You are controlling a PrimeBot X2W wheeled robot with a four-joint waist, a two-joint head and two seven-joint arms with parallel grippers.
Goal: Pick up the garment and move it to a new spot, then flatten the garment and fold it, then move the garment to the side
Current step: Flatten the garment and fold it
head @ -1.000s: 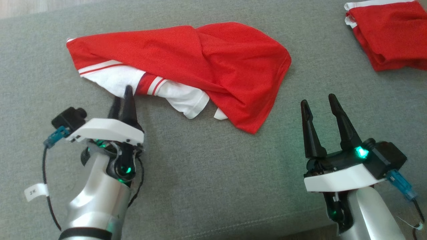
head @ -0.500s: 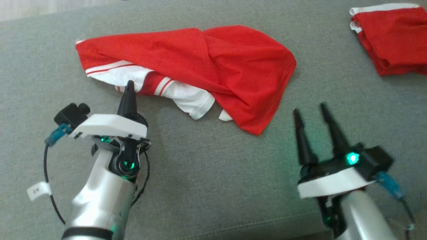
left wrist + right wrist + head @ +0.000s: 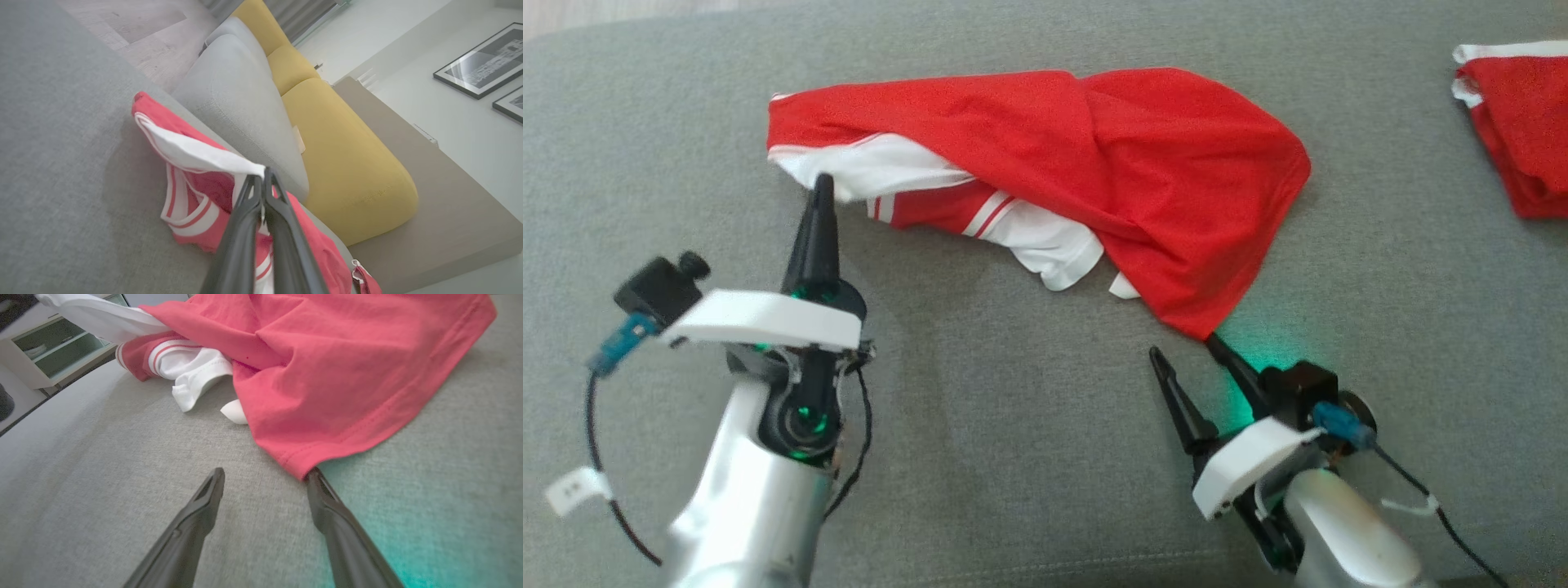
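Though coarse in weave, serves as a flat grey bed: sofa (image 3: 1013,490) seat, stitched seam along the near edge. Around it: wood floor (image 3: 143,24), a pale grey cushion (image 3: 237,102), a rounded yellow couch (image 3: 347,163), framed prints (image 3: 478,61) on a white wall (image 3: 457,122), and a low cabinet (image 3: 53,347) with glass doors.

Mid-seat, toward the far side: the garment (image 3: 1094,155), thin red knit with white sleeves banded in red stripes, bunched in soft folds, hemmed corner pointing near and right.

Pinched at its left end, on a white edge, by the left gripper (image 3: 261,176); fingers pressed together on the cloth, white fabric drawn taut to the tips.

Right gripper (image 3: 265,473) spread wide, tips down at the seat; one fingertip touching the red hem corner, the other apart on bare grey.

Far right: a second red top (image 3: 1519,122), folded.
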